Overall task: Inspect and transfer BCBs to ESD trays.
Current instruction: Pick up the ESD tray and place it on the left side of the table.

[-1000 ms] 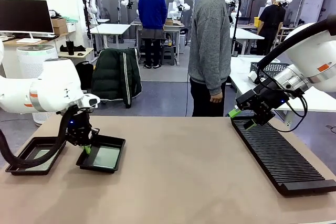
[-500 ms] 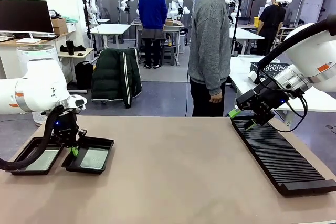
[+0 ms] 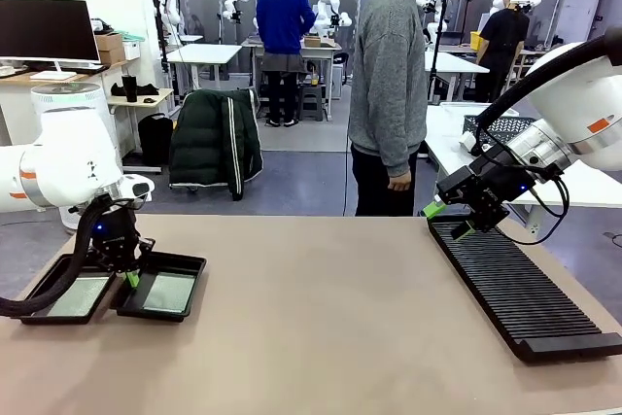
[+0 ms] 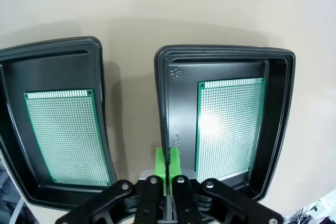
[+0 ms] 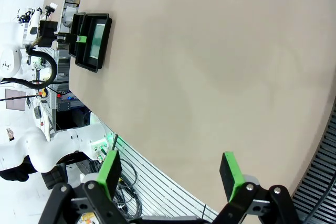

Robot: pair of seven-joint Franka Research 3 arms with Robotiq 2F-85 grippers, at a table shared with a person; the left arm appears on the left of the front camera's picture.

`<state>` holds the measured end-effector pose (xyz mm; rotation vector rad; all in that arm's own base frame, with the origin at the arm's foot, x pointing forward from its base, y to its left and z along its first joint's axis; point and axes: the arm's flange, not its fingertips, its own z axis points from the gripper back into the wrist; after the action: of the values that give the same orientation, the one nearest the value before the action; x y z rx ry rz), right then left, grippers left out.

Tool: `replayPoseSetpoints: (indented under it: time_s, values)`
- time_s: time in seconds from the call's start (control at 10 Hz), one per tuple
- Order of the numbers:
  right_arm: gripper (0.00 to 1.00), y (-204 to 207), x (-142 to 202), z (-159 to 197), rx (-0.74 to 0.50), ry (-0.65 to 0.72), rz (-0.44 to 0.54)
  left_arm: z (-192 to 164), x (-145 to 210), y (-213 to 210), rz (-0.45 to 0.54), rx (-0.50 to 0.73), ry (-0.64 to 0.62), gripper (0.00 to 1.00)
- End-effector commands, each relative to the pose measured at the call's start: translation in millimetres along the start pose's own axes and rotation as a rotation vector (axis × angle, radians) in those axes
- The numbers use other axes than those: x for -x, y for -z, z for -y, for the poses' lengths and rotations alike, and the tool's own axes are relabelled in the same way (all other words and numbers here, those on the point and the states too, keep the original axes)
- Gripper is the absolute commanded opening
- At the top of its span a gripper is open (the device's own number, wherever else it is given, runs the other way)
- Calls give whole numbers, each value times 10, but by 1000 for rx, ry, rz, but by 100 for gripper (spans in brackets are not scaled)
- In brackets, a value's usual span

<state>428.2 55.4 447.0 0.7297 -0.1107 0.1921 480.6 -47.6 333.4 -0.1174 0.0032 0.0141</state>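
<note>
The left tool [image 4: 167,162], clamped on the right ESD tray's [image 4: 273,129] left wall, is judged repositioning it beside the other tray [image 4: 100,103]; releasing comes next, while the right tool [image 5: 170,171] hangs spread apart.

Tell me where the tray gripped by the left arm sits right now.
Front view: the gripped tray sits at the table's near-left, beside the second tray; the left gripper pinches its left rim.
</note>
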Motion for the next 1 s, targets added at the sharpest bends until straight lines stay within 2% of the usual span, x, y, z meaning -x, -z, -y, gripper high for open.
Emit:
replayPoseSetpoints:
  time_s: [0.0, 0.1, 0.8, 0.9]
  values:
    - [100, 2, 7, -9, -5, 1, -1, -76, 66, 14, 17, 32, 20, 3]
    - [100, 2, 7, -9, -5, 1, -1, 0, 0, 0, 0, 0, 0, 3]
    - [100, 2, 7, -9, -5, 1, -1, -4, 2, 4, 0, -1, -2, 5]
    - [100, 2, 7, -9, -5, 1, -1, 26, 6, 13, -1, -13, 5, 47]
